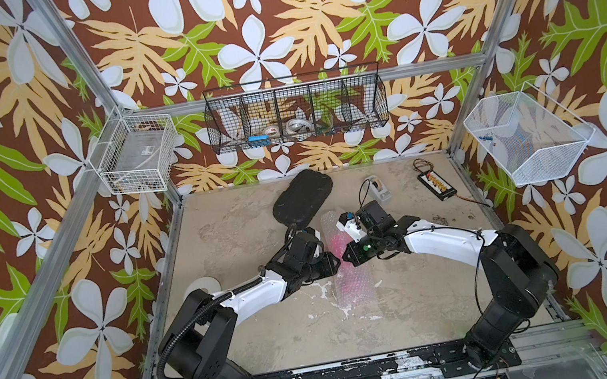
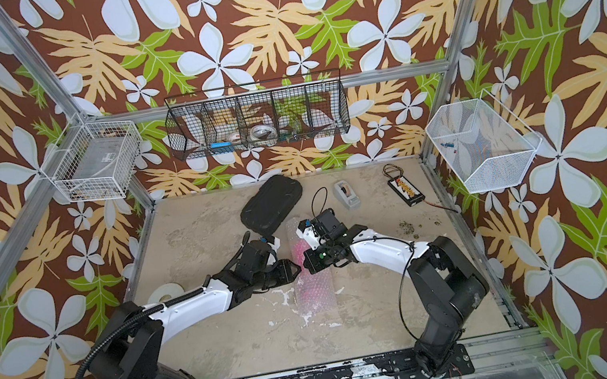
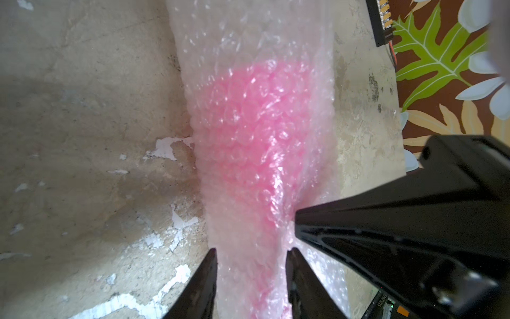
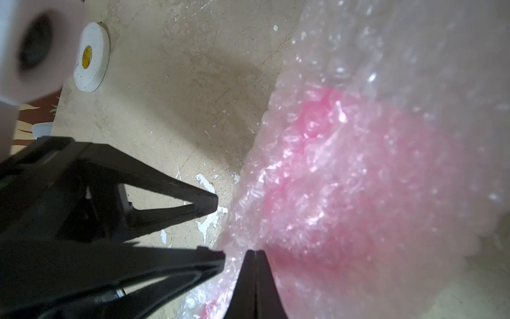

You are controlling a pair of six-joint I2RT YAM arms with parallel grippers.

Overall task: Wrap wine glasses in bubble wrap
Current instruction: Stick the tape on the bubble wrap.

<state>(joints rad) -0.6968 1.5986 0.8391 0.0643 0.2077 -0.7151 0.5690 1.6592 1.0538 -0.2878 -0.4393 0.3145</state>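
Lest the bubble wrap (image 3: 248, 33) unroll, the right end effector (image 4: 255, 252) (pressed together) seemingly pins it; the left end effector (image 3: 252, 251) straddles it, spread.

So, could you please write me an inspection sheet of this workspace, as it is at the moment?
Surface: beige tabletop, scuffed, with white chipped patches.
Job's things: pink goblet lies rolled inside the bubble wrap, mid-table.
Clutter: black oval case, tape dispenser, tape roll, connector board.
Grippers: left gripper open, fingers either side of the wrap; right gripper shut, tip against it.
Cables: black hose along the left arm; wires at the connector board.
Surroundings: floral walls; black wire basket behind, white wire basket and white mesh basket on the side walls.
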